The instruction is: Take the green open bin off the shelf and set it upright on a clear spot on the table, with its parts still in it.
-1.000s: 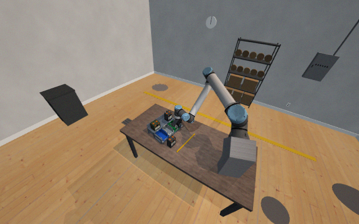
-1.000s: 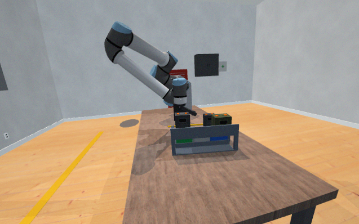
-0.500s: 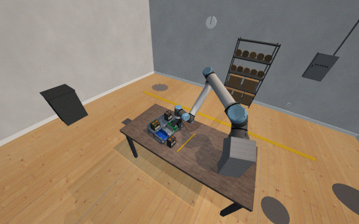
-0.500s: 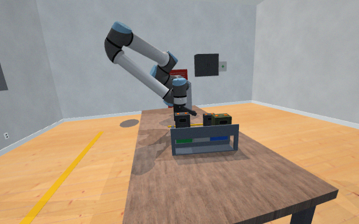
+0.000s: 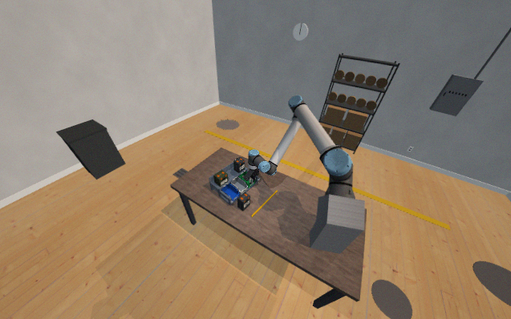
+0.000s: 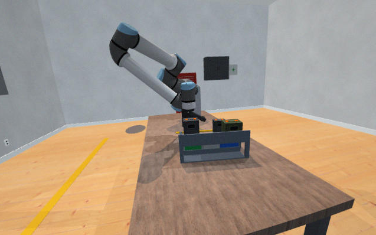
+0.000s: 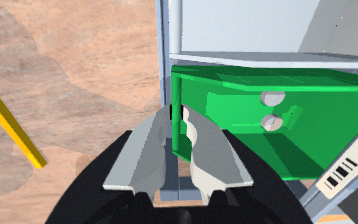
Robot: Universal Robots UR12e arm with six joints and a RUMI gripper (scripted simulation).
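Observation:
The green open bin (image 5: 248, 180) (image 6: 193, 147) (image 7: 231, 111) sits upright in the blue-grey shelf (image 6: 215, 136), which stands on the table (image 5: 273, 228) (image 6: 215, 192). Two pale round parts lie in the bin, one (image 7: 272, 97) above the other (image 7: 271, 123) in the wrist view. My gripper (image 7: 176, 105) points down and is shut on the bin's thin end wall, one jaw outside it and one inside. In the exterior view the fingertips are hidden behind a dark box.
A grey bin (image 5: 239, 184) (image 7: 241, 30) is right beside the green one, with a blue bin (image 5: 230, 192) (image 6: 229, 145) beyond. A dark box (image 5: 239, 164) (image 6: 190, 126) and an olive box (image 5: 221, 178) (image 6: 232, 126) stand on the shelf. Another dark box (image 5: 244, 201) and a yellow strip (image 5: 265, 203) are on the table.

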